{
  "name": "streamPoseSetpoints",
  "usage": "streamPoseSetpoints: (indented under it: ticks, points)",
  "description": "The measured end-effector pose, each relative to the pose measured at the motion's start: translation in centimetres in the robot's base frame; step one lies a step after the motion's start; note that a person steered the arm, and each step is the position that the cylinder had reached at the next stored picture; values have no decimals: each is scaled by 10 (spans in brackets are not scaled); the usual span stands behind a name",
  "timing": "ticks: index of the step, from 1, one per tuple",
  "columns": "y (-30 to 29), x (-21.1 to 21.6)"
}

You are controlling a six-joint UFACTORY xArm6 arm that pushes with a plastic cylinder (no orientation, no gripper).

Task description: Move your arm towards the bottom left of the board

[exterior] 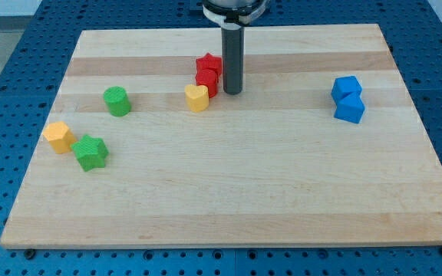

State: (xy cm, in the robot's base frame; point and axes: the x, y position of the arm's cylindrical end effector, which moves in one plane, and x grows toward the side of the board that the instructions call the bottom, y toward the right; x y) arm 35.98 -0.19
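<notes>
- Standing upright near the view's top centre, my tip (232, 93) is resting on the wooden board (236, 199), just to the view's right of the red blocks; being a plain dark rod, it has no jaws to open or close and is holding nothing.
- No brand, label or readable writing is showing anywhere on the rod, the blocks or the board.
- Sitting just beside my tip are a red star block (209, 64) and a second red block (206, 81) of unclear shape, the two touching each other.
- A yellow heart block (196, 98) is lying against the lower red block, toward the view's bottom left of it.
- A green cylinder (117, 101) is standing well apart, toward the view's left.
- An orange block (58, 136) and a green star block (90, 152) are sitting close together near the board's left edge.
- Two blue blocks (347, 99) are touching each other at the view's right.
- Pale wood with faint darker bands is making up the board, which is lying on a blue perforated table (21, 46).
</notes>
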Motion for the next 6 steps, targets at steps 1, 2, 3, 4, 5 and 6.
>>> streamPoseSetpoints:
  ticks: [1, 2, 3, 4, 5, 6]
  points:
    - [-14, -1]
    - [-14, -1]
    - [-8, 1]
    - [6, 51]
    - [-47, 94]
    - [-89, 111]
